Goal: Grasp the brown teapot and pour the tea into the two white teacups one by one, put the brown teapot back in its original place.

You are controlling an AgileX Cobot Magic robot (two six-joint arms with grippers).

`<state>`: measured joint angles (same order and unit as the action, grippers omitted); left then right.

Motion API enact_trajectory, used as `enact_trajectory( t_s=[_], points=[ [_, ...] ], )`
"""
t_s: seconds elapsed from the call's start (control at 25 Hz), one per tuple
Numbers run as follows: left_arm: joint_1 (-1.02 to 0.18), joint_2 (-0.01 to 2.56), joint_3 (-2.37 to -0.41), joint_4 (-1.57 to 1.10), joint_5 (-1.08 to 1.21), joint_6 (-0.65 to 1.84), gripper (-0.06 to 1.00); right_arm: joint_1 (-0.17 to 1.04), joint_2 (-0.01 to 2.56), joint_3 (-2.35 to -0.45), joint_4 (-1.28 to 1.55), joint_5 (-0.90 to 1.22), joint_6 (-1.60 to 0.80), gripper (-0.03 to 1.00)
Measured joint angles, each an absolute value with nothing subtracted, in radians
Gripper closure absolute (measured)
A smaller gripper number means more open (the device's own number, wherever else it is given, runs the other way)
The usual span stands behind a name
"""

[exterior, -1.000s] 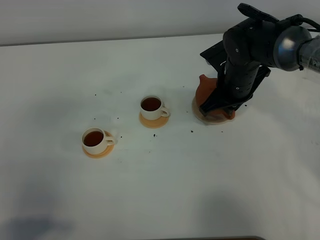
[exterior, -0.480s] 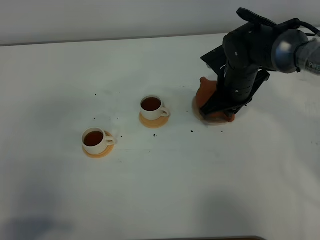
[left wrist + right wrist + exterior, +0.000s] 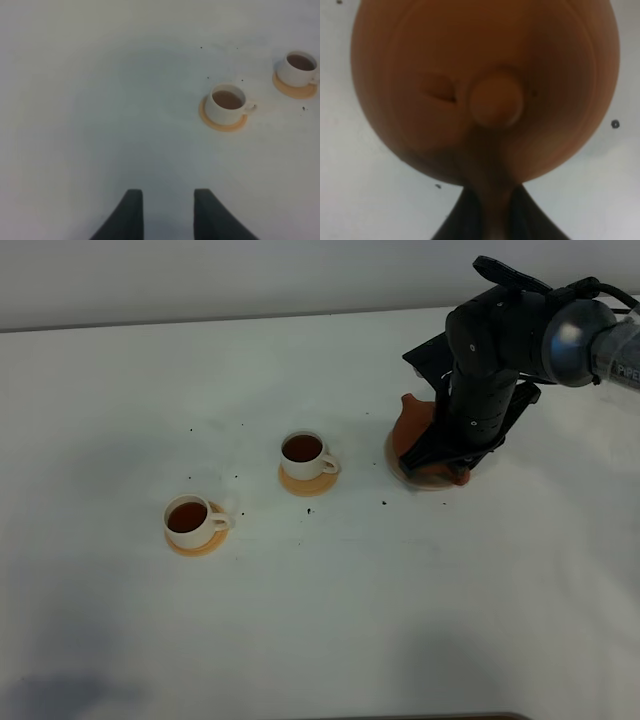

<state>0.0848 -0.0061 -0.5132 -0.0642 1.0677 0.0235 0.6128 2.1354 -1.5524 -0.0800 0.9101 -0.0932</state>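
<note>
The brown teapot [image 3: 409,428] is over the beige round coaster [image 3: 391,458] at the right, its spout pointing to the far left. My right gripper [image 3: 447,462] is shut on its handle. In the right wrist view the teapot [image 3: 485,85] with its knobbed lid fills the frame, and the gripper [image 3: 490,212] clamps the handle. Whether the pot rests fully on the coaster I cannot tell. Two white teacups [image 3: 303,452] [image 3: 188,519] hold dark tea, each on an orange coaster. My left gripper [image 3: 164,212] is open and holds nothing, well short of the nearer teacup [image 3: 225,102] and the other teacup [image 3: 299,67].
Small dark specks [image 3: 384,503] lie scattered on the white table between the cups and the teapot. The table's far edge [image 3: 200,320] meets a pale wall. The right arm's dark bulk [image 3: 500,340] stands over the teapot.
The right arm with the teapot has lowered very slightly and settled over the beige coaster. The cups have not moved.
</note>
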Motion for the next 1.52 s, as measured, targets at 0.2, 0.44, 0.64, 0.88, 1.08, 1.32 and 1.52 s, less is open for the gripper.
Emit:
enact_trajectory(
  t_s=[0.2,0.44,0.64,0.88,1.08,1.32,1.52],
  points=[
    [0.085,-0.006,-0.513,-0.064,1.068,0.023,0.69,0.613,2.137,-1.552,-0.08,0.945,-0.077,0.81],
    [0.085,-0.006,-0.513,-0.064,1.068,0.023,0.69,0.613,2.123,-1.552,-0.101,0.951,-0.072,0.59],
    [0.085,-0.006,-0.513,-0.064,1.068,0.023,0.69,0.613,2.041,-1.552,-0.121,1.049,-0.071,0.48],
    [0.085,-0.006,-0.513,-0.064,1.068,0.023,0.69,0.612,1.882,-1.486,-0.048,1.196,-0.075,0.5],
    [0.085,-0.006,-0.513,-0.064,1.068,0.023,0.69,0.612,1.673,-1.258,0.028,1.208,-0.087,0.55],
    [0.085,-0.006,-0.513,-0.064,1.068,0.023,0.69,0.612,1.38,-0.939,0.047,1.213,-0.102,0.62],
    [0.085,-0.006,-0.513,-0.064,1.068,0.023,0.69,0.612,1.147,-0.771,0.055,1.216,-0.102,0.67]
  ],
)
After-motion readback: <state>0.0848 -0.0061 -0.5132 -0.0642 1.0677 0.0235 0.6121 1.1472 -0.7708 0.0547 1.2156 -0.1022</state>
